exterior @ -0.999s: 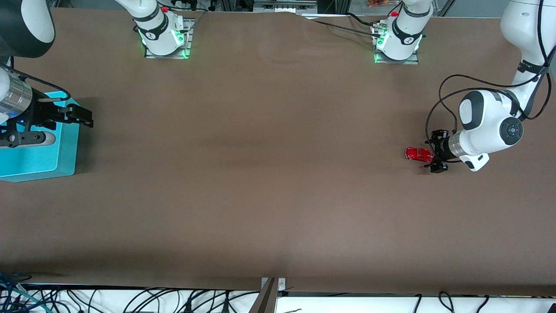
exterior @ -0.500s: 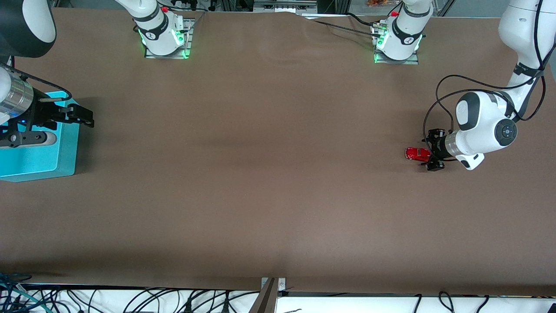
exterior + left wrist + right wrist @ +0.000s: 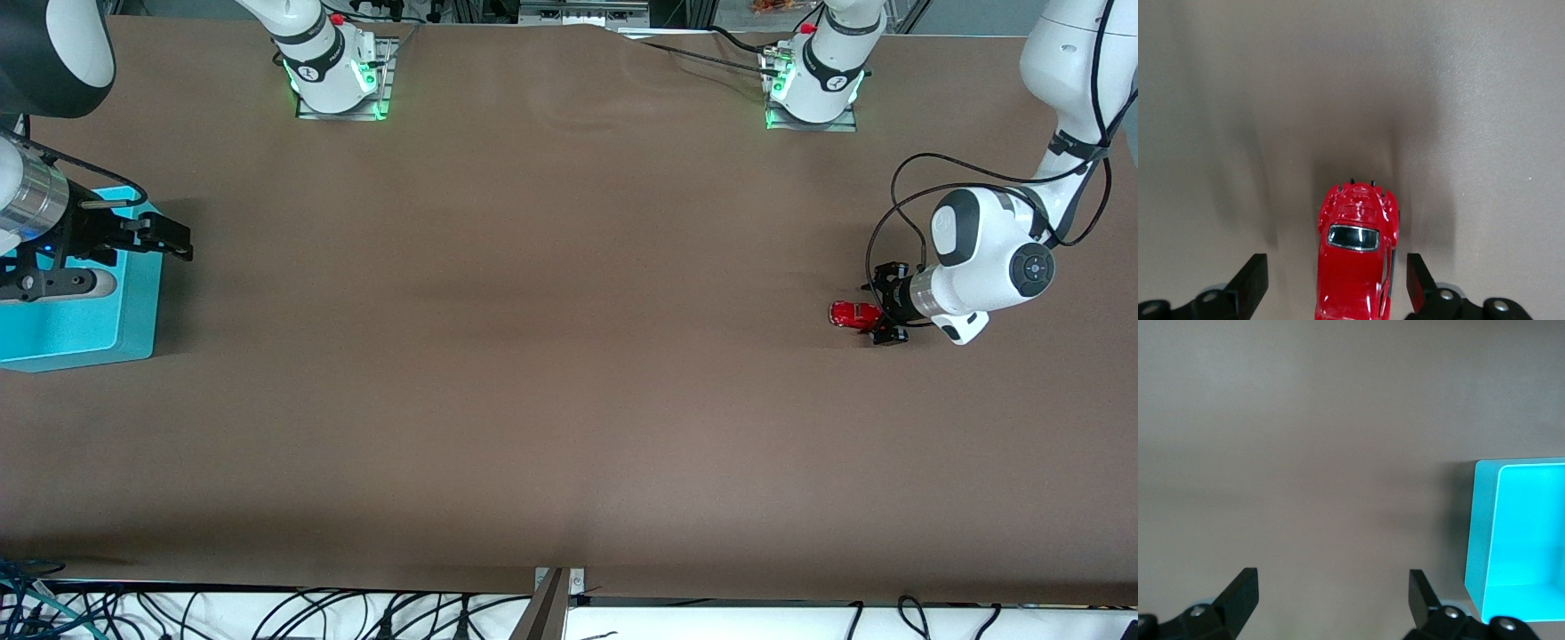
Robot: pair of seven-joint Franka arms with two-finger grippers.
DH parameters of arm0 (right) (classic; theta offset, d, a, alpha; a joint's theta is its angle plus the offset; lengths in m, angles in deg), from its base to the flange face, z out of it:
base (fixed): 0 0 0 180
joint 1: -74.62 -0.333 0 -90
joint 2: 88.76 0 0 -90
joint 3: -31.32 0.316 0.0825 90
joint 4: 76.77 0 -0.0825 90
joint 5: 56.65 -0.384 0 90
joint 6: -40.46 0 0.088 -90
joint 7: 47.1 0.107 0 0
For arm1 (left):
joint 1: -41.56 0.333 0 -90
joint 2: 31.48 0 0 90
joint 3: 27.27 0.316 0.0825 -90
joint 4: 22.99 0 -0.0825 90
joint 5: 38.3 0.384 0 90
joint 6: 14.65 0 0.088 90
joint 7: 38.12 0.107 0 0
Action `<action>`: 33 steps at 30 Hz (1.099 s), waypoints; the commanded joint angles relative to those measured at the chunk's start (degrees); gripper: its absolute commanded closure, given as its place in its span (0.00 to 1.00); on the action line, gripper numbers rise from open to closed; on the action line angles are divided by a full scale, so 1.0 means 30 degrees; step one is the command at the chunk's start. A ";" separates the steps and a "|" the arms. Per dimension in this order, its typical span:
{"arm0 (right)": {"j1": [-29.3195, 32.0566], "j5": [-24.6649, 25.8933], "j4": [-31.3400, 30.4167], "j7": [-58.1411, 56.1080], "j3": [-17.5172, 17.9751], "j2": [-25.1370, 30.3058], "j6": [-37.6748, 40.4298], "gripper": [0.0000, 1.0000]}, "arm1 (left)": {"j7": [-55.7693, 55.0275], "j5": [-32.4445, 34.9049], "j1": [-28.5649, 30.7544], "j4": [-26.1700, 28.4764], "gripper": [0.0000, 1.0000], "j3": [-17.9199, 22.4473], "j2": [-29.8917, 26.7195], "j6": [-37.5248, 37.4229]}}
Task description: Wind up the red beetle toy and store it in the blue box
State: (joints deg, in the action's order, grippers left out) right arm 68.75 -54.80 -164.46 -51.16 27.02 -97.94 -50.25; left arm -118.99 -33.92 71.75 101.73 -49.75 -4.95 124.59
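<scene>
Now the left gripper (image 3: 880,313) has settled around the red beetle toy (image 3: 852,314) at three o'clock on the tabletop, fingers apart, so clamping comes next. The right gripper (image 3: 173,242) waits beside the blue box (image 3: 80,342) at nine o'clock, fingers apart.

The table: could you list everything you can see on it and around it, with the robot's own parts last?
table: one, brown, fills the front view.
toy car: one, glossy red, on the table at the left arm's end.
box: one, light turquoise, no lid, at the right arm's end.
cables: several, mostly black, below the table edge nearest the front camera.
arm bases: two, white with green lights, along the table edge farthest from the front camera.
left claw: one, black, low at the toy car, a finger on each side with gaps showing.
right claw: one, black, open, waiting in the air just beside the box.
</scene>
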 commanded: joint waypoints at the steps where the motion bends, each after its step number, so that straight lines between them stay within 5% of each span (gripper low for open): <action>1: -0.0034 -0.0237 0.0402 0.0301 -0.0002 -0.0132 0.0180 0.00 | -0.0610 0.0564 0.0103 -0.0059 1.00 -0.0213 -0.0318 -0.0209; 17: -0.0005 -0.0237 0.0432 0.0272 -0.0002 -0.0161 0.0180 0.00 | -0.5620 0.0300 -0.0219 -0.0381 1.00 -0.3991 -0.0378 -0.1000; 33: -0.0005 -0.0237 0.0432 0.0272 -0.0002 -0.0161 0.0151 0.00 | -0.7086 -0.0022 -0.1684 -0.0527 1.00 -0.4081 0.0999 -0.0679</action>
State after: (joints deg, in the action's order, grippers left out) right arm 68.74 -54.80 -164.46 -51.14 27.02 -97.99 -50.25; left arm -139.28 -33.95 66.67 100.99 -61.87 -3.58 122.54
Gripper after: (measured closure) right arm 0.000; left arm 0.537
